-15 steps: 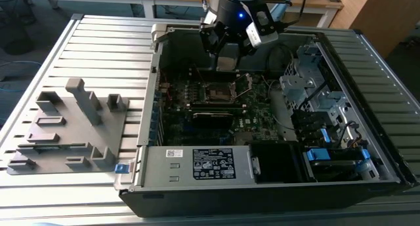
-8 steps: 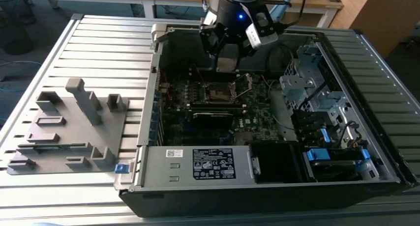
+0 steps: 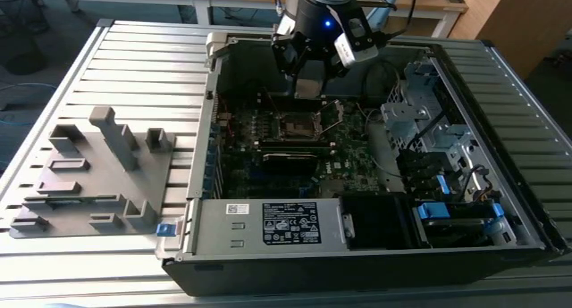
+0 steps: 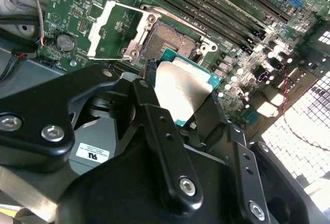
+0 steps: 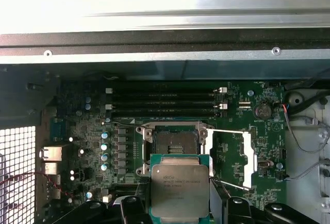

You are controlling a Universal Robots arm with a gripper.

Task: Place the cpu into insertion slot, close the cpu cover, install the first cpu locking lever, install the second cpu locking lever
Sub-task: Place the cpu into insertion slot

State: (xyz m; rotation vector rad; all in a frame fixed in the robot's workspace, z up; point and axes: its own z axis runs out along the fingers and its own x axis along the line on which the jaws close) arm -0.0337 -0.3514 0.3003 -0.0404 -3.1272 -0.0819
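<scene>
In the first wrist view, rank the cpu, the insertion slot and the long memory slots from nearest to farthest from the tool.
1. The cpu, gripped in the tool itself.
2. The insertion slot, uncovered, just beyond the cpu.
3. The memory slots, farthest, on the far side of the insertion slot.
</scene>
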